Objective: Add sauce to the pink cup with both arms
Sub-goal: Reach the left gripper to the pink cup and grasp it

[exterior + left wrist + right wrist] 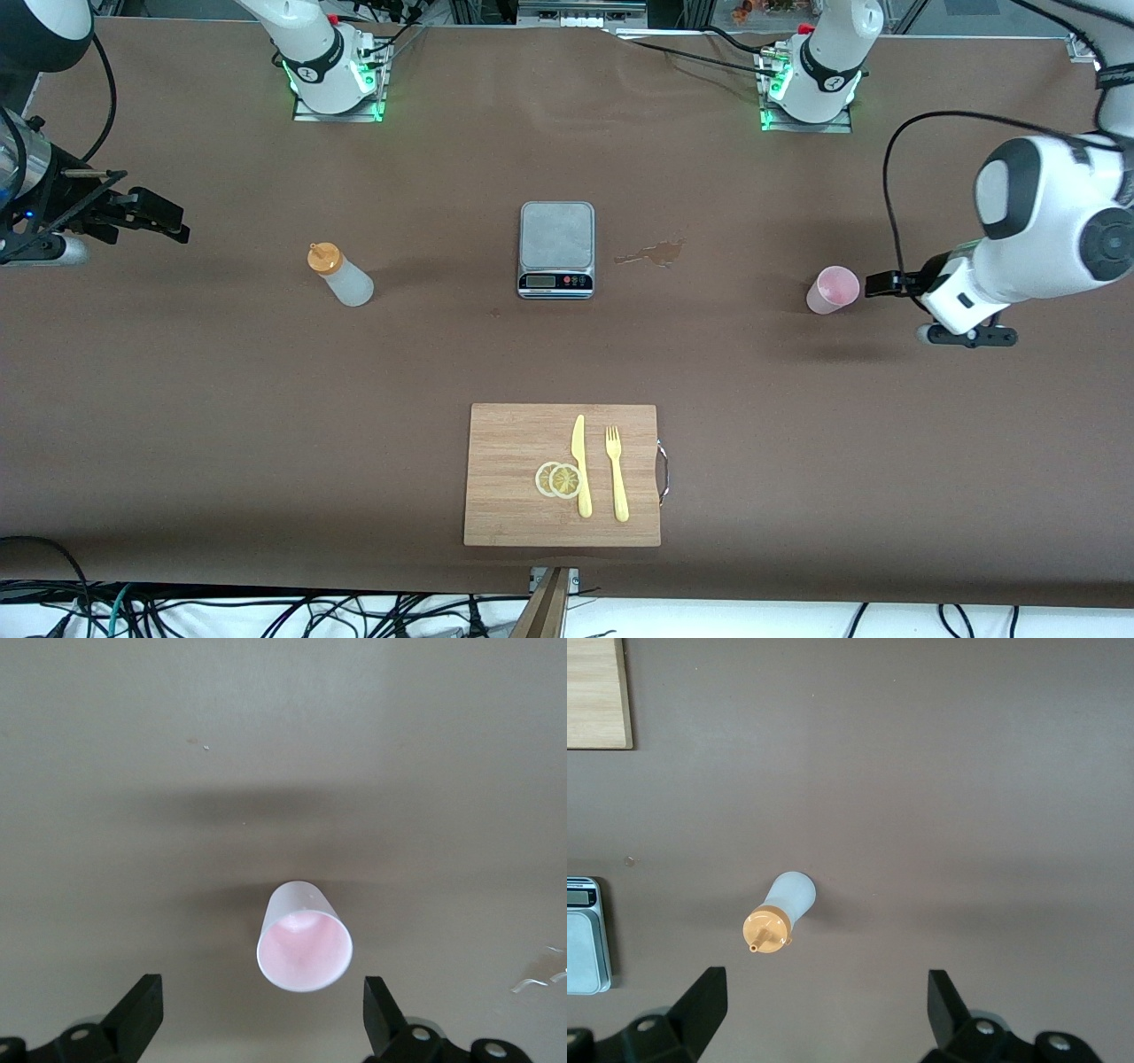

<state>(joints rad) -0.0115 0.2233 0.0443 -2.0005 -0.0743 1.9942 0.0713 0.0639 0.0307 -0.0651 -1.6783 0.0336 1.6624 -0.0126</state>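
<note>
The sauce bottle point(341, 275), whitish with an orange nozzle cap, stands upright on the brown table toward the right arm's end. My right gripper point(166, 223) hangs open and empty over the table, well apart from it. In the right wrist view the bottle point(780, 912) lies ahead of the open gripper point(826, 1005). The pink cup point(833, 290) stands upright toward the left arm's end. My left gripper point(886, 283) is open well above its level, not touching. The left wrist view shows the cup point(304, 939) ahead of the spread fingers point(142, 1014).
A grey kitchen scale point(556, 249) stands mid-table between bottle and cup, with a small wet stain point(651, 254) beside it. Nearer the front camera lies a wooden cutting board point(514, 505) carrying a yellow knife point(580, 465), a fork point(617, 474) and lemon slices point(558, 479).
</note>
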